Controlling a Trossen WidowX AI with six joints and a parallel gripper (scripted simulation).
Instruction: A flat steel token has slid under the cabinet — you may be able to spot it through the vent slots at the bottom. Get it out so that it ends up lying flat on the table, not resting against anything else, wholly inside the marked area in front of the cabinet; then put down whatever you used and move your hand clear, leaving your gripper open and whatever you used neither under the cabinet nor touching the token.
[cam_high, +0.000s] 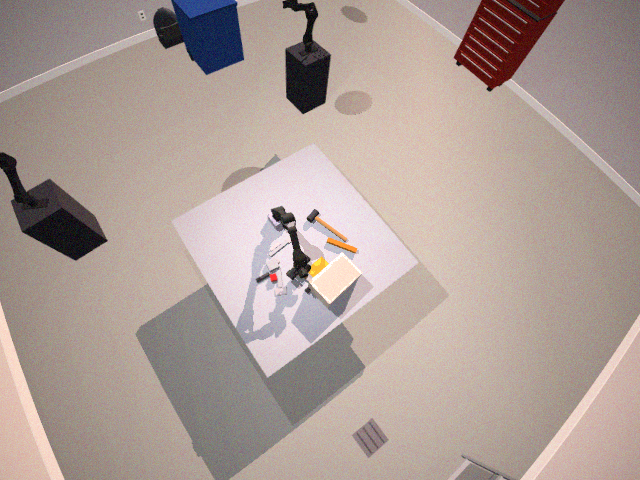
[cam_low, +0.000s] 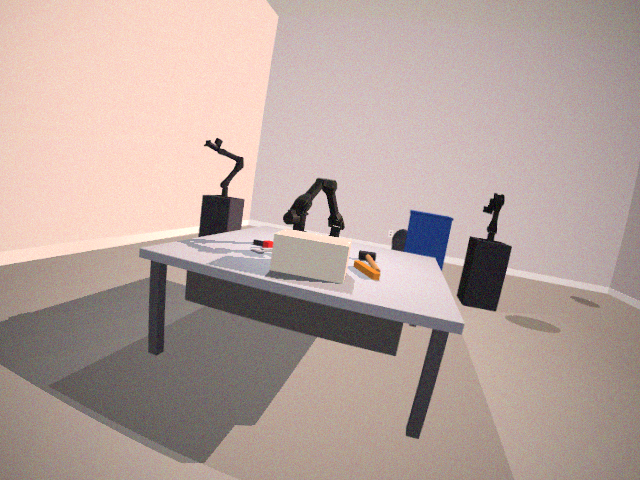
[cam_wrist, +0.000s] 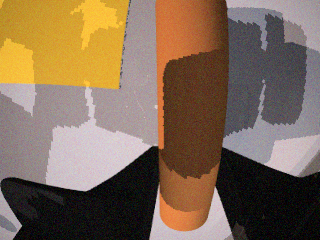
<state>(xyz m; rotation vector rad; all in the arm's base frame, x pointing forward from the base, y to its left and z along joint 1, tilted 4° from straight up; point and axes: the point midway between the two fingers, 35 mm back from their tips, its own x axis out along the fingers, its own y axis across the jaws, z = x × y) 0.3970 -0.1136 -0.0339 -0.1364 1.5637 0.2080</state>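
The cream cabinet (cam_high: 336, 279) (cam_low: 310, 256) stands on the table (cam_high: 372, 253) (cam_low: 408, 289). A yellow marked area (cam_high: 318, 265) (cam_wrist: 60, 45) lies at its front, partly hidden by the cabinet in the top view. My gripper (cam_high: 300, 275) (cam_wrist: 189, 162) is shut on the orange handle (cam_wrist: 192, 110) of a tool, beside the yellow area. The handle runs up the middle of the wrist view between the black fingers. The tool's far end cannot be made out. The steel token and the vent slots are not visible in these frames.
A mallet (cam_high: 332, 229) and an orange bar (cam_high: 341, 245) (cam_low: 367, 270) lie to one side. A red block (cam_high: 273, 277) (cam_low: 267, 243), a dark rod (cam_high: 263, 276) and pale flat pieces lie on the other side. A small dark piece (cam_high: 308, 290) shows by the cabinet's corner.
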